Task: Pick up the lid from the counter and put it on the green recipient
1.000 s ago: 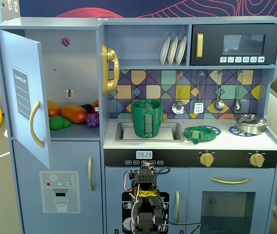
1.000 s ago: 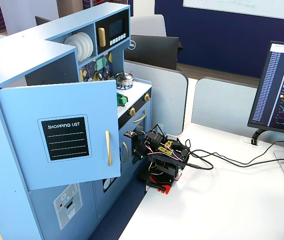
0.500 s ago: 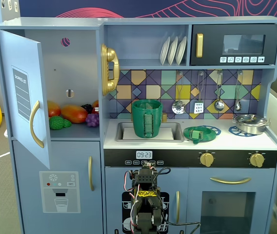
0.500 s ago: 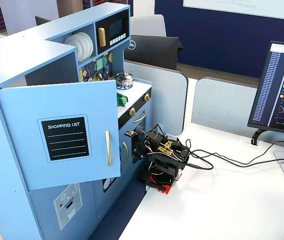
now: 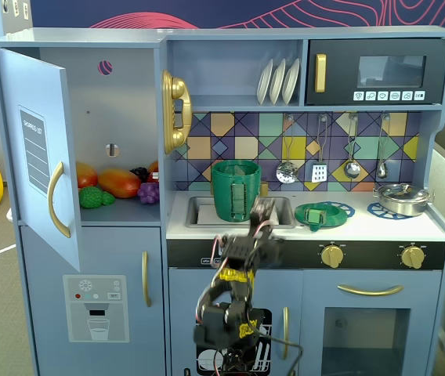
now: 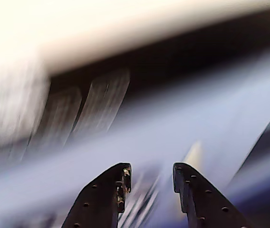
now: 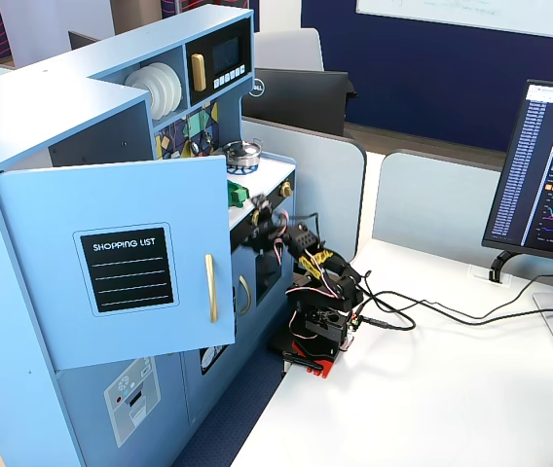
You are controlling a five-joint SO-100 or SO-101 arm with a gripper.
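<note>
The lid [image 5: 316, 215] is a flat green disc lying on a blue burner ring on the counter, right of the sink. The green recipient [image 5: 236, 190], a tall dark green pot with a lighter handle strip, stands in the sink. My gripper [image 5: 262, 209] is raised and motion-blurred in front of the counter's edge, between pot and lid, touching neither. In the wrist view the gripper [image 6: 151, 170] is open with nothing between its dark fingers; the scene behind is smeared. From the side, a green piece of the lid [image 7: 237, 195] shows past the fridge door, and the arm [image 7: 317, 287] leans toward the kitchen.
A shiny silver pot [image 5: 401, 197] sits on the right burner. Utensils [image 5: 320, 149] hang on the backsplash. The open fridge door [image 5: 41, 149] stands at the left, with toy food [image 5: 117, 184] inside. Cables [image 7: 423, 309] and a monitor [image 7: 549, 175] occupy the white desk.
The arm has swung up from its folded rest pose below the counter, bringing the gripper to counter height. Lid and green pot have not moved.
</note>
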